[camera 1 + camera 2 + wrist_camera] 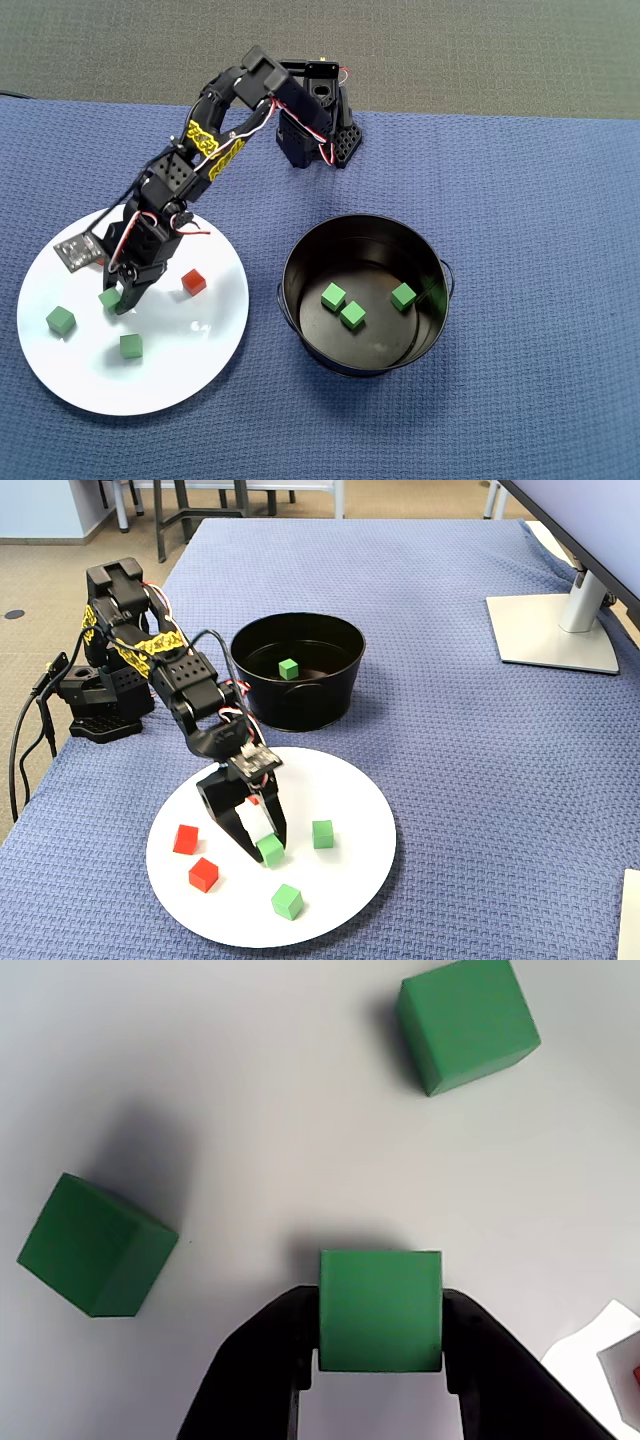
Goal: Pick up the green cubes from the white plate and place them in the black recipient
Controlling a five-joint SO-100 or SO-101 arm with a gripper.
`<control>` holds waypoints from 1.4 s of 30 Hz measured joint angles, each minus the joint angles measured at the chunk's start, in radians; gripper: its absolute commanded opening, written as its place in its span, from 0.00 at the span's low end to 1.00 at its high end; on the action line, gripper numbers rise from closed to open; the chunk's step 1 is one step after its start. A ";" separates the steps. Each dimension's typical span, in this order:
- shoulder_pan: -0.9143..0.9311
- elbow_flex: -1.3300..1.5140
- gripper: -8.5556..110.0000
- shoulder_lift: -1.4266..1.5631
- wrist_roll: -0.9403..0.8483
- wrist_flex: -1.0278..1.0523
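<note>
My gripper (380, 1300) is shut on a green cube (380, 1320), one black finger pressed against each of its sides. In the overhead view the gripper (118, 303) is low over the left of the white plate (190, 370), with that cube (106, 296) at its tips. Two more green cubes (61, 320) (131, 346) lie loose on the plate. The black recipient (300, 330) stands to the right of the plate with three green cubes (333, 296) (353, 315) (403, 296) inside. In the fixed view the held cube (271, 853) sits at plate level.
A red cube (194, 282) lies on the plate just right of the gripper; the fixed view shows three red cubes (185, 839) (203, 874), one mostly hidden behind the gripper. The arm's base (320, 130) stands at the back on the blue cloth. A monitor stand (550, 630) is at the far right.
</note>
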 measured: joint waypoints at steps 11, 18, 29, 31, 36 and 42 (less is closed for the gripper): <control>-0.049 0.193 0.07 0.443 0.224 0.110; -0.138 0.215 0.07 0.776 0.549 0.301; -0.551 0.235 0.07 1.083 1.172 0.561; -0.649 0.267 0.07 1.101 1.262 0.581; -0.865 0.371 0.07 1.104 1.413 0.583; -0.957 0.391 0.21 0.991 1.471 0.546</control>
